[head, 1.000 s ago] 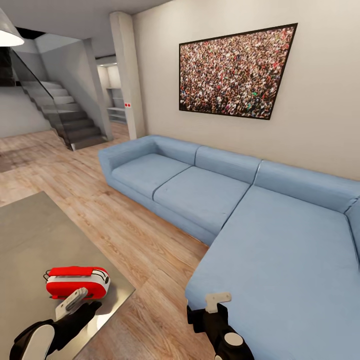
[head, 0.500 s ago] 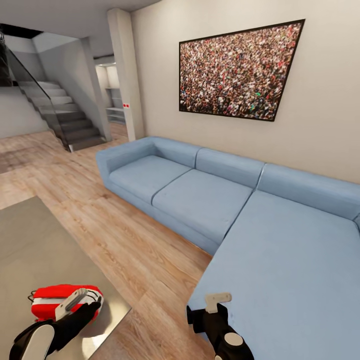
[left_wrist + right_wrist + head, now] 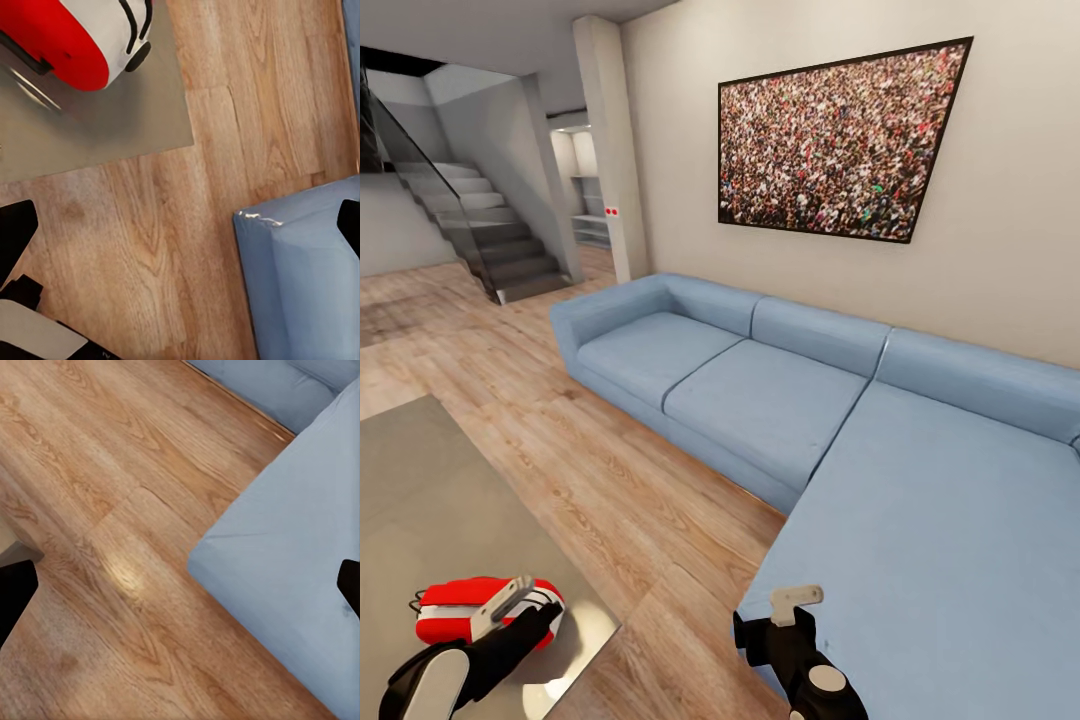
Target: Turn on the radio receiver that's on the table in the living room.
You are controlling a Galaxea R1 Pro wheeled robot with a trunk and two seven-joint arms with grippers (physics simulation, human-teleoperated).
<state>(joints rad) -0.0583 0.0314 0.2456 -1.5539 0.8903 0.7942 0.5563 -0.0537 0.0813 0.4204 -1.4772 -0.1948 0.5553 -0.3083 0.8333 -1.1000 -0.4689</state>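
Note:
The radio receiver (image 3: 455, 612), a glossy red rounded box with a white panel, lies near the corner of the grey table (image 3: 430, 500) at the lower left of the head view. My left gripper (image 3: 517, 612) hovers just in front of it, and one pale finger overlaps its right end. In the left wrist view the radio receiver (image 3: 82, 34) lies on the table (image 3: 112, 120), off to one side of the open left gripper (image 3: 180, 225), which holds nothing. My right gripper (image 3: 788, 608) hangs open over the sofa's edge, away from the table.
A large light-blue L-shaped sofa (image 3: 860, 440) fills the right side, its near corner (image 3: 300, 270) close to the table. Light wood floor (image 3: 620, 490) runs between table and sofa. A framed crowd photograph (image 3: 830, 140) hangs on the wall. Stairs (image 3: 490, 240) rise at the back left.
The whole picture has shifted, so the camera moved. The radio receiver now appears lower and further left, and my left gripper's finger, which was below it, overlaps its right end.

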